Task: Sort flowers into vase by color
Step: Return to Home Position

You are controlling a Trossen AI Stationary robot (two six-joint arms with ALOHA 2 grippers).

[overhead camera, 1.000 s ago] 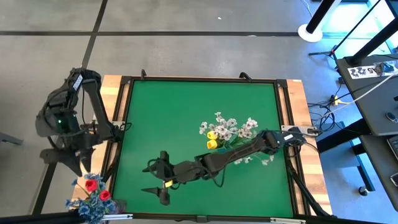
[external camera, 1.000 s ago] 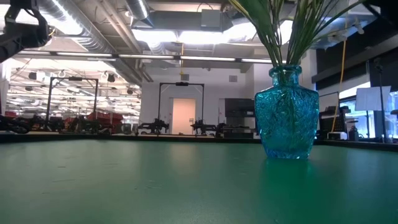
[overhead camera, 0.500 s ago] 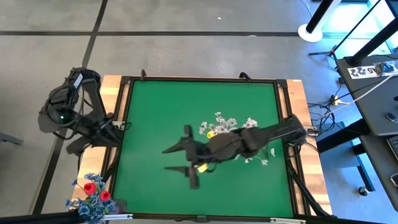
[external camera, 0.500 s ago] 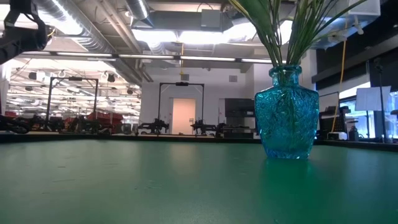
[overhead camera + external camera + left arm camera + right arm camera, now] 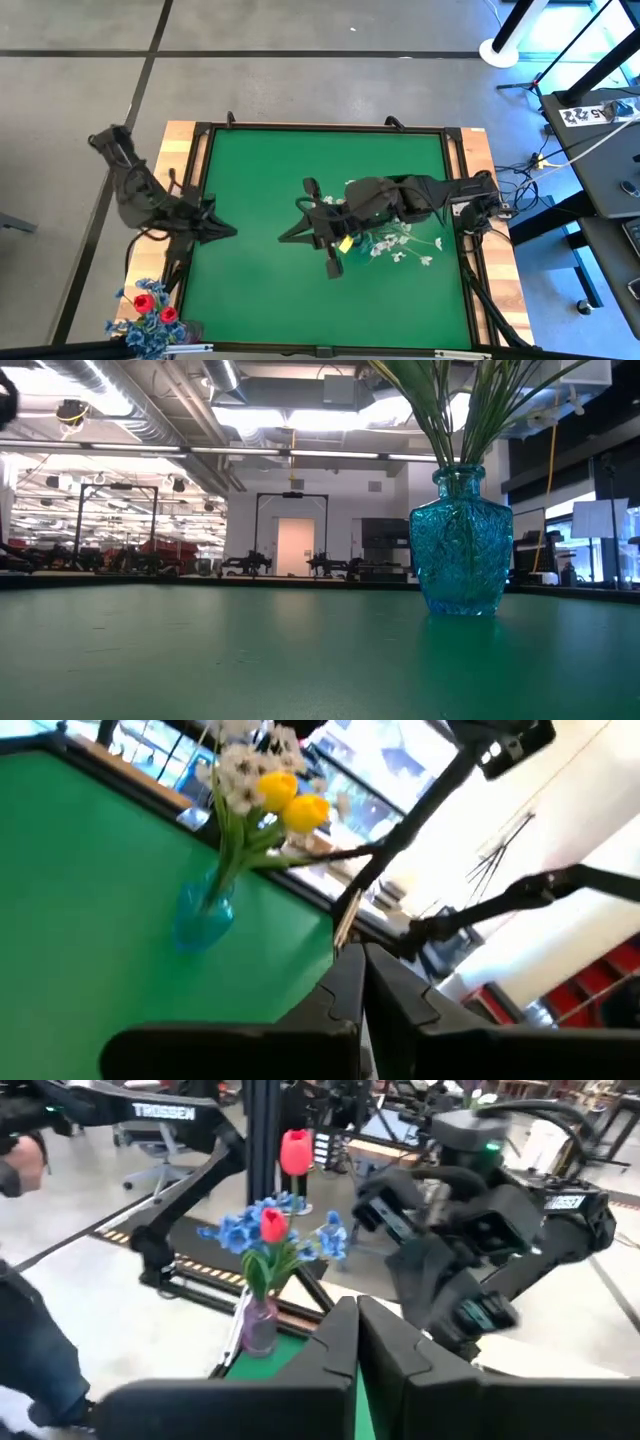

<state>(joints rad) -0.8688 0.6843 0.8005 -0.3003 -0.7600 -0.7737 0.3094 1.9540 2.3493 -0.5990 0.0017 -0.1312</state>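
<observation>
Two vases; the teal vase (image 5: 462, 540), on the right of the green worktop (image 5: 270, 160), holds two yellow tulips (image 5: 290, 802) and white sprays (image 5: 240, 765), too tangled to count; the violet vase (image 5: 258, 1325), at the high view's lower left corner, holds two red tulips (image 5: 147, 298) and one blue bunch (image 5: 235, 1235); the right pincer (image 5: 287, 238), fingers together and empty, hangs mid-worktop, its outstretched arm hiding the teal vase from above; the left pincer (image 5: 228, 232), likewise closed on nothing, points inward at the left edge.

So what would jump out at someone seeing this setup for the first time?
A turquoise vase of yellow tulips and white blossoms stands right of the green table's centre, beneath the right arm. By the table's bottom-left corner in the high view, a violet vase holds red tulips and blue blossoms.
</observation>
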